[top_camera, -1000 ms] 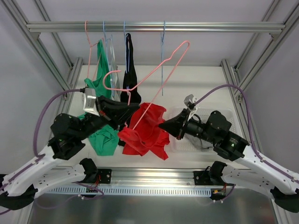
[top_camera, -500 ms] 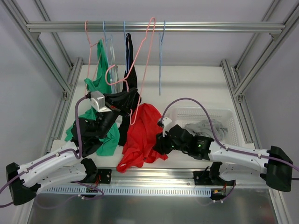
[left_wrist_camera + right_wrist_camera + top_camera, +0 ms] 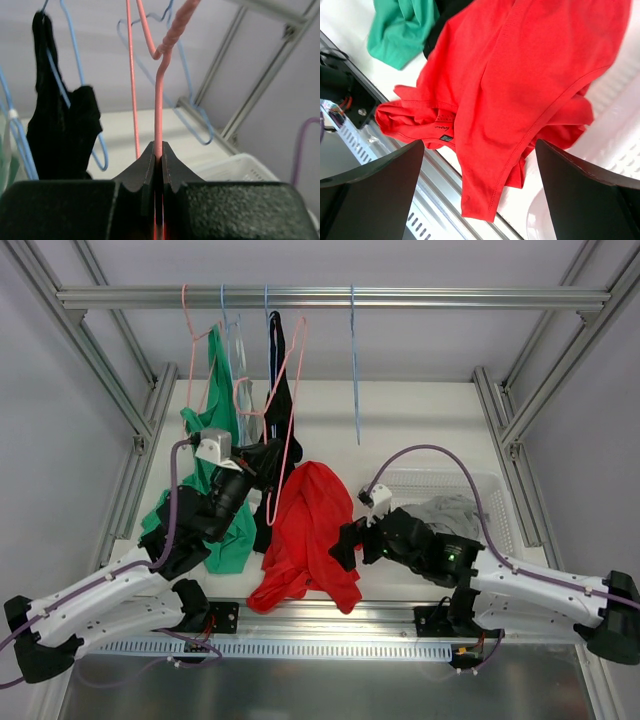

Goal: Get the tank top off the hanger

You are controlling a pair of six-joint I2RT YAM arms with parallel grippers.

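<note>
Red tank top (image 3: 520, 75) lies on the table (image 3: 420, 430) below parted right jaws; left wrist and top views both show left jaws clamped on pink hanger (image 3: 158, 110)

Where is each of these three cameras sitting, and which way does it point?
Top view: above and behind the arms, looking down on table and rail; both arms show.
Left wrist: on the left arm, looking forward past the shut left gripper at the pink hanger it pinches.
Right wrist: on the right arm, looking down through the open right gripper at the red tank top.
Shared: top and right wrist both show the red tank top.
</note>
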